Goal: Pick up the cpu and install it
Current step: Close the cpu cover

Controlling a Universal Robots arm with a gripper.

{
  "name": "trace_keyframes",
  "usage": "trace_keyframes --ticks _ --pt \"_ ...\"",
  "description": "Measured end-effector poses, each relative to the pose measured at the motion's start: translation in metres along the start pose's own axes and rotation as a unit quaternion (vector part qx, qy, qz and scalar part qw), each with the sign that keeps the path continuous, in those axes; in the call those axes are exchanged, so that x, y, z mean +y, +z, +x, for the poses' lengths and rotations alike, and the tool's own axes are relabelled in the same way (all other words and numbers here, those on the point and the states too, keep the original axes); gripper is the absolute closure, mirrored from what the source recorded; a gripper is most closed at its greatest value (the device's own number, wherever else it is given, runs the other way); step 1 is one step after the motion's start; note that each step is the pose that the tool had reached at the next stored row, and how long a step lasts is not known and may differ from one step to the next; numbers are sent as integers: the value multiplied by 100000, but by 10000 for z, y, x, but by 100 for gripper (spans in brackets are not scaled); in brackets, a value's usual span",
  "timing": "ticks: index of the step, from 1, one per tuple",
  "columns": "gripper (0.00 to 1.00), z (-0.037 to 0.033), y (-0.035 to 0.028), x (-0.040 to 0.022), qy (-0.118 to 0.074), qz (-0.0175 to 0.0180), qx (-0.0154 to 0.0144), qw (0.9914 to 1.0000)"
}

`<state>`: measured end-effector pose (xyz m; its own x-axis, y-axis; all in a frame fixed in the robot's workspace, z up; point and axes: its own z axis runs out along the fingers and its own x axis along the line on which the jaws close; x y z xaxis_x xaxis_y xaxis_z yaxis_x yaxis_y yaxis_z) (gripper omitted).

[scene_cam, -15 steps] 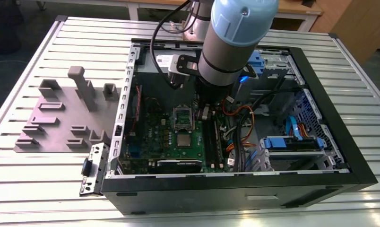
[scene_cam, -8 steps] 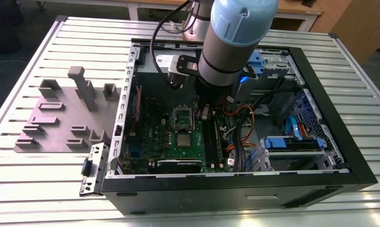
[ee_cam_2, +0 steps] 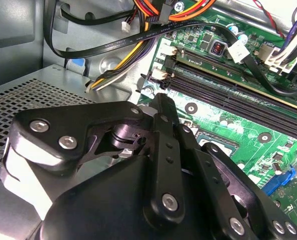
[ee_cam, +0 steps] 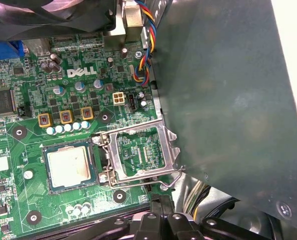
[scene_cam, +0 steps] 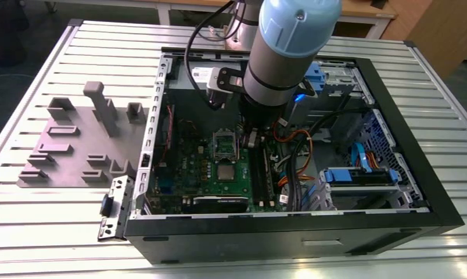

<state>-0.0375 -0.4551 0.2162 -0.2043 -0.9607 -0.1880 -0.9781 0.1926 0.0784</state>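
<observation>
The cpu (ee_cam: 68,167), a small silvery square chip, lies flat in the socket of the green board (ee_cam: 18,145). In the exterior view the cpu (scene_cam: 227,172) shows in the front left part of the open computer case. The metal socket frame (ee_cam: 138,152) stands flipped open beside the chip. My gripper (ee_cam: 161,200) is shut with nothing in it, its black tip apart from the chip and near the open frame's lever. In the second wrist view the gripper (ee_cam_2: 161,100) hangs over the board by the long memory slots (ee_cam_2: 228,90).
The arm (scene_cam: 284,52) reaches down into the black case (scene_cam: 295,232) on a slatted table (scene_cam: 32,232). Bundled cables (ee_cam_2: 113,45) and a perforated metal cage (ee_cam_2: 28,100) crowd one side. A grey wall (ee_cam: 228,90) stands close beside the socket. A grey fixture plate (scene_cam: 78,145) lies at the exterior view's left.
</observation>
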Motion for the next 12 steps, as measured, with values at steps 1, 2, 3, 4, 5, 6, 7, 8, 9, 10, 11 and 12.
trace_keyframes --ticks 1,2,3,4,5,6,7,8,9,10,11,12 --pt "89 0 0 0 1 0 0 100000" --pt "89 0 0 0 2 -1 3 100000" --pt "89 0 0 0 5 -1 3 100000" --pt "89 0 0 0 3 -1 0 100000" --pt "89 0 0 0 5 1 2 100000" --pt "89 0 0 0 5 2 0 100000" --pt "89 0 0 0 10 -4 -28 100000" --pt "89 1 4 0 1 -46 -285 100000" --pt "89 1 6 0 -18 -148 -751 99997" --pt "89 2 9 0 -40 -255 -1244 99992" --pt "89 3 13 -1 -62 -361 -1743 99984" --pt "89 3 18 -1 -72 -430 -2074 99978"
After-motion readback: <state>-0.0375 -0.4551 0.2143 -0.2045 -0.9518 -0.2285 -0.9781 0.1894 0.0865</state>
